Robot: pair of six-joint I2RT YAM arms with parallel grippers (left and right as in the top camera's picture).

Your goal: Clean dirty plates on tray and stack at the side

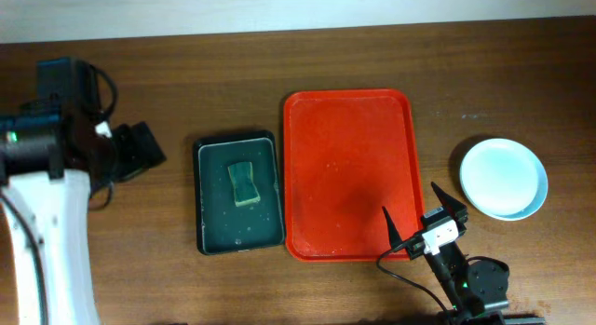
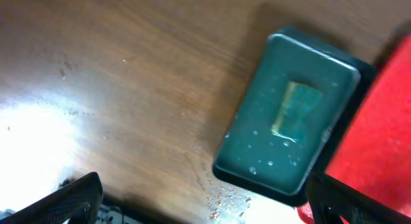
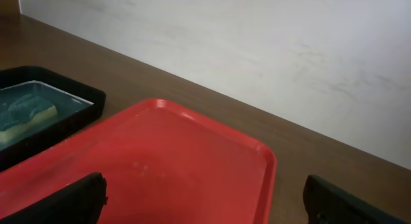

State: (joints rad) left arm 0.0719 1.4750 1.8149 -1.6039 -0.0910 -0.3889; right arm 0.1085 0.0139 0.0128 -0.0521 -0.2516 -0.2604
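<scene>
The right claw is noted spread wide and empty above the near right corner of the red tray, which is laid on the worktop with its long axis front-to-back, a pale-blue plate being set apart rightward; the left claw is likewise spread.

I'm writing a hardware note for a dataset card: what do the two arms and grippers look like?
Left arm: white link, black joint housings, looping black cables, a small green light. Right arm: black, with a white block behind the right gripper, a green light and a black cable. The left gripper and right both have black, tapering fingers.
</scene>
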